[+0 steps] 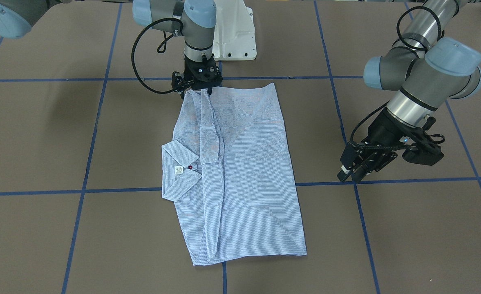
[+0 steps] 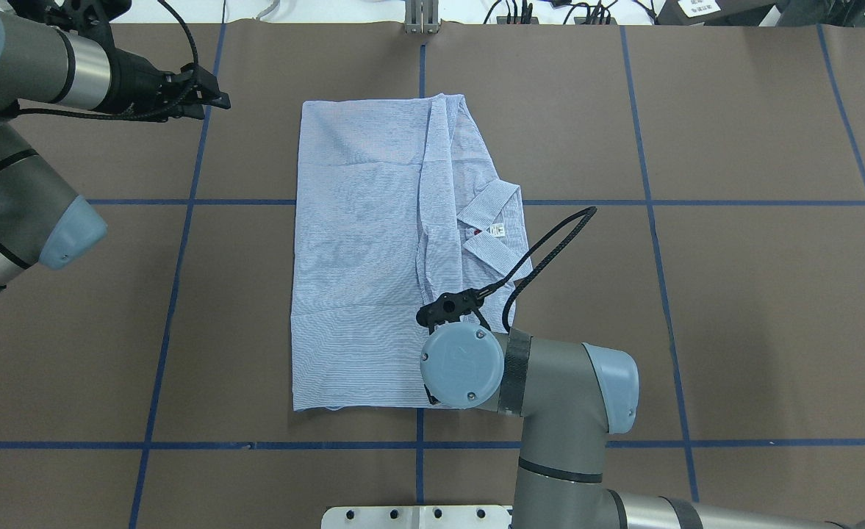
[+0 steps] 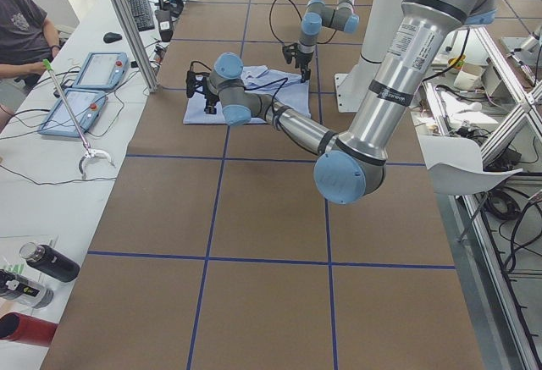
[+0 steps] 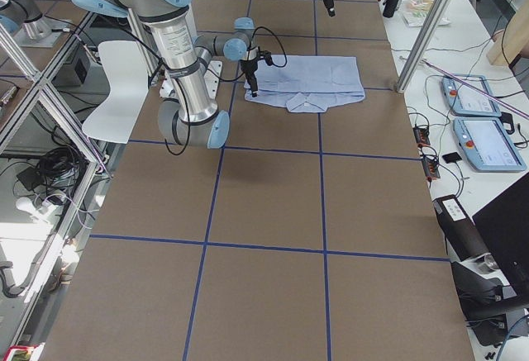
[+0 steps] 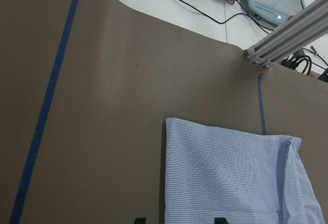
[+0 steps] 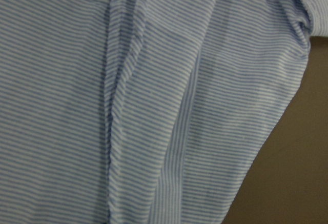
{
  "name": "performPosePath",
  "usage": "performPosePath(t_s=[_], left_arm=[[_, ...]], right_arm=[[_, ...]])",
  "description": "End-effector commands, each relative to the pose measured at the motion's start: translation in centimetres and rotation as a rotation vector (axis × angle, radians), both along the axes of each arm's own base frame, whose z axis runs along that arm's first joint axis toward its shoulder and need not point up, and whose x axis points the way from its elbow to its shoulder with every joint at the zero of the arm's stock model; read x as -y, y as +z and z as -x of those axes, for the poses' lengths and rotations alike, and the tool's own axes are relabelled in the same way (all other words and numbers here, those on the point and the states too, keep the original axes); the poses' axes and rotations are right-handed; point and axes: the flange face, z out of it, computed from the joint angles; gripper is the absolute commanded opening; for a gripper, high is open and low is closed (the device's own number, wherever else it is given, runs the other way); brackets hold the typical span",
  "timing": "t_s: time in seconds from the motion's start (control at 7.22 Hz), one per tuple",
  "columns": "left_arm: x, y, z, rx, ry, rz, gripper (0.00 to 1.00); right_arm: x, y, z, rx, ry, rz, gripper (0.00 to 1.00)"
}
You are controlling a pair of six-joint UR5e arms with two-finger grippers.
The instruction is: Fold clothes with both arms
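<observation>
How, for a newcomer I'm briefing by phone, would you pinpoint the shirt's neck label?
One folded blue-striped shirt lies on the brown, blue-taped table. Its collar sits midway along the edge toward the right arm. Between the collar's flaps is the neck label, the only plain white patch, beside a dark red button.

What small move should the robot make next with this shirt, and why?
Probably ease the left gripper toward the striped shirt's hem corner: it hangs open over bare table beside the hem, while the right gripper is down at the folded sleeve on the robot-side edge.
</observation>
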Motion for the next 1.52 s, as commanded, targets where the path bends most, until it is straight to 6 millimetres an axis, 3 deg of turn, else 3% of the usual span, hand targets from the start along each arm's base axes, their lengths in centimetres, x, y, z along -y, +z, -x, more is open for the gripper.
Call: performPosePath(t_s=[0.0,0.28,0.55,0.69,0.97,1.11,1.39], left_arm=[[0.0,0.0,0.0,-0.001,0.0,0.001,0.54],[-0.1,-0.1,-0.2,-0.003,0.002,0.0,0.56],[-0.1,-0.1,-0.3,-0.002,0.002,0.001,0.56],[-0.2,-0.1,-0.4,-0.002,0.004,0.001,0.56],[-0.1,-0.1,-0.4,-0.001,0.006,0.001,0.56],[-0.1,-0.2,-0.4,0.0,0.006,0.002,0.56],[-0.5,-0.8,0.0,-0.008,0.01,-0.008,0.56]], right_arm=[[1.3,1.5,-2.8,-0.04,-0.013,-0.005,1.0],[1.3,3.6,-4.5,-0.063,-0.02,-0.012,1.0],[1.4,3.9,-5.7,-0.058,-0.007,-0.01,1.0],[1.8,3.5,-7.0,-0.069,0.007,-0.007,1.0],[2.4,4.6,-9.5,-0.08,0.023,-0.001,1.0],[2.7,4.2,-9.8,-0.074,0.032,-0.003,1.0],[5.7,-0.3,-6.8,-0.03,0.062,-0.018,1.0]])
